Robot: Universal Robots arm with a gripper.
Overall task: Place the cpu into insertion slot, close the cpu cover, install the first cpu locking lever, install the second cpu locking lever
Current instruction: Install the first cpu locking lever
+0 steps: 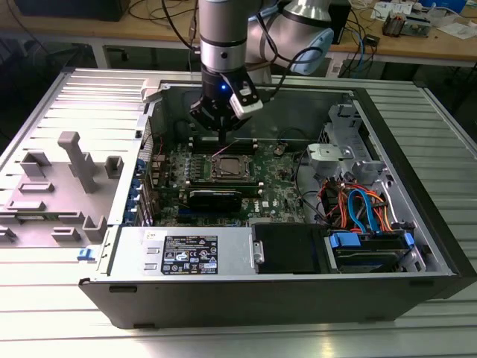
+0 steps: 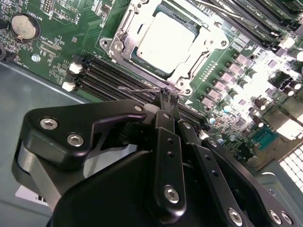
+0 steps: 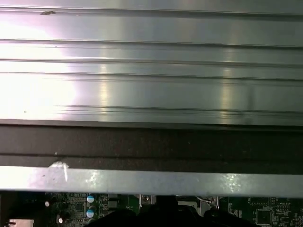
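Gripper (image 1: pixel 221 138) hangs inside open computer case (image 1: pixel 417 160), just behind the socket with cpu (image 1: pixel 229 167) seated and cpu cover (image 2: pixel 204 46) down around it. Fingers look drawn together at a thin wire lever (image 2: pixel 137 88) beside the socket. Room straight above the socket is open. Memory slots (image 2: pixel 111 75) lie between gripper and socket, low, flat. On the exterior view's right: drive cage (image 1: pixel 339 160) and cable bundle (image 1: pixel 358 205) crowd that side. Front: power supply (image 1: pixel 197 253) and black box (image 1: pixel 287 246) block low approach. Exterior view's left: case wall, then grey plastic fixtures (image 1: pixel 74 168) on the table, well apart. Rear case wall (image 3: pixel 151 179) close behind gripper.
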